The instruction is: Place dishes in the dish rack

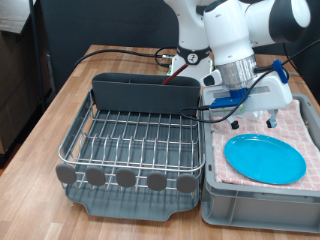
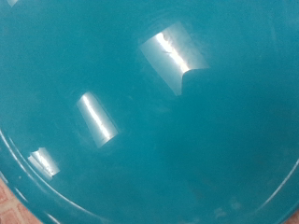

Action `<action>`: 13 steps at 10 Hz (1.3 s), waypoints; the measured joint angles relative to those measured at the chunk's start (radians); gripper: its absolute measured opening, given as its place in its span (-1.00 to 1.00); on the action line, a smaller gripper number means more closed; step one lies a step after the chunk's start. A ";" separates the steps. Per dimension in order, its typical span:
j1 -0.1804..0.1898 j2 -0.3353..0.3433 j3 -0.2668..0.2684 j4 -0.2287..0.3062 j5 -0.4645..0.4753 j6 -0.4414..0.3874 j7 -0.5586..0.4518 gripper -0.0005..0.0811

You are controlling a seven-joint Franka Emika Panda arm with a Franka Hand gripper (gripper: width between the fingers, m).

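Round grey feet (image 1: 125, 178) line the near edge of the dish rack (image 1: 135, 140), five in a row across the front of its dark grey plastic tray. Above them the silver wire grid spans the tray, and no dish is seen on it. At the rack's far side stands the tall grey utensil caddy (image 1: 145, 93). The rack rests on a wooden tabletop (image 1: 60, 110), on the exterior view's left half.

Just beside the rack, on the exterior view's right, sits a grey crate (image 1: 255, 205) lined with a pink checked cloth (image 1: 300, 125). The round bright blue plate (image 1: 264, 158) lies flat on that cloth, in the near part of the crate.

The white arm (image 1: 235, 35) descends from the exterior view's top, and its gripper (image 1: 240, 100) hangs over the far part of the crate, between the caddy and the plate, above the cloth. The fingers are open: the exterior view shows them spread apart, though no fingers are visible in the wrist view.

In the wrist view the plate (image 2: 149, 112) fills almost the whole frame, with bright reflections on its glossy surface and a sliver of the checked cloth (image 2: 17, 207) showing beyond its rim at one corner.
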 joint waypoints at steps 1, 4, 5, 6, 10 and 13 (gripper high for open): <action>0.000 0.010 0.001 0.006 0.015 0.003 -0.011 0.98; 0.000 0.032 0.001 0.022 0.039 0.006 -0.041 0.98; 0.000 0.037 0.001 0.028 0.039 0.007 -0.042 0.98; 0.000 0.039 0.001 0.033 0.039 0.007 -0.042 0.98; -0.001 0.051 0.001 0.047 0.055 0.007 -0.051 0.35; -0.001 0.064 0.002 0.057 0.080 0.007 -0.079 -0.50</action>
